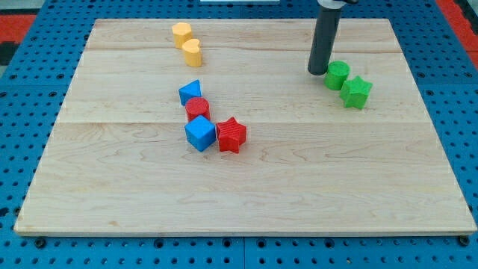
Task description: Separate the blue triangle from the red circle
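Note:
The blue triangle (pixel 190 92) lies left of the board's middle, touching the red circle (pixel 197 108) just below it. My tip (pixel 317 71) is far to the view's right of both, near the top, right beside the green circle (pixel 337 75). The rod rises out of the view's top edge.
A blue cube (pixel 200 134) and a red star (pixel 231 135) sit just below the red circle. A green star (pixel 356 92) touches the green circle. Two yellow blocks (pixel 181 33) (pixel 192 52) lie at the top left. The wooden board (pixel 246 202) rests on a blue pegboard.

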Robot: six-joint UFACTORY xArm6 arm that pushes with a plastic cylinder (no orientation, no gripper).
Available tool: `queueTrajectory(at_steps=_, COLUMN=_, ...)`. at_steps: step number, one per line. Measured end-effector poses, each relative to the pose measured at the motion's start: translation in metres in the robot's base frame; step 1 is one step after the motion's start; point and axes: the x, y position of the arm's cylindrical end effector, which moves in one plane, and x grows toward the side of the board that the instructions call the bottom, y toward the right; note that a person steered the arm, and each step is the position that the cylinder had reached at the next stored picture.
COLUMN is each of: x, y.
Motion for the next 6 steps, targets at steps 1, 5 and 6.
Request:
queueTrajectory(at_steps=1, x=-0.001, y=0.000)
queueTrajectory(at_steps=5, x=0.084, y=-0.158)
queueTrajectory(at_steps=6, x=0.050, y=-0.195)
